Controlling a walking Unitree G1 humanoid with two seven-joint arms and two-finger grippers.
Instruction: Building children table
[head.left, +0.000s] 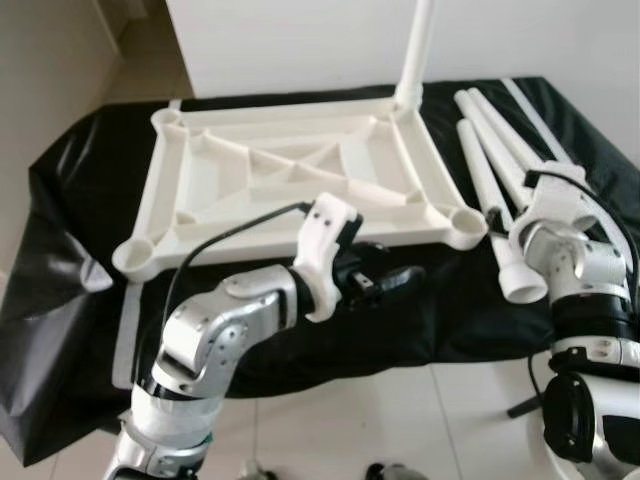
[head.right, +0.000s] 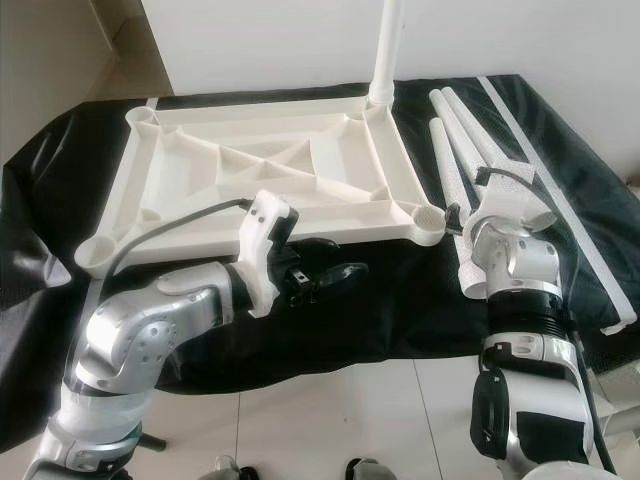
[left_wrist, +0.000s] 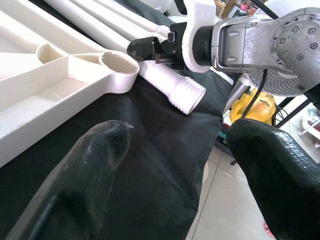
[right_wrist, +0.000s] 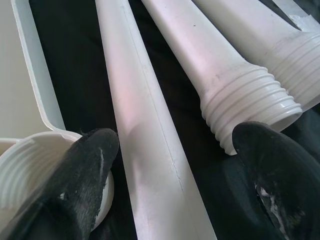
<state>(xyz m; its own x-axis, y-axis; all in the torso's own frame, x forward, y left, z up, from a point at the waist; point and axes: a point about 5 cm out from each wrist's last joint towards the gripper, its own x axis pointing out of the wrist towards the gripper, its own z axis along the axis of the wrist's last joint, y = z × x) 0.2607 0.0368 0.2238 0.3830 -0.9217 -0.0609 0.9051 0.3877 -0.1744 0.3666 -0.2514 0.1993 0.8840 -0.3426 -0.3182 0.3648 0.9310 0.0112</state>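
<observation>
One leg already stood upright in the far right corner socket of the upturned white tabletop, which lay on the black-draped worktop; three more sockets were unfilled, so the build looked to be at the fetching of a second leg. Toward the left, the left hand hovered over the black cloth just in front of the tabletop's near edge, its fingers apart and holding nothing. Further right sat the near right socket, its threads bare. Beside it lay the loose legs, close together and well clear of the tabletop's middle. At the right, the right hand was down among them, its fingers spread either side of one smooth leg shaft but not clamped on it. The next move probably called for closing on that shaft, lifting it and bringing its threaded end square to a free socket.
</observation>
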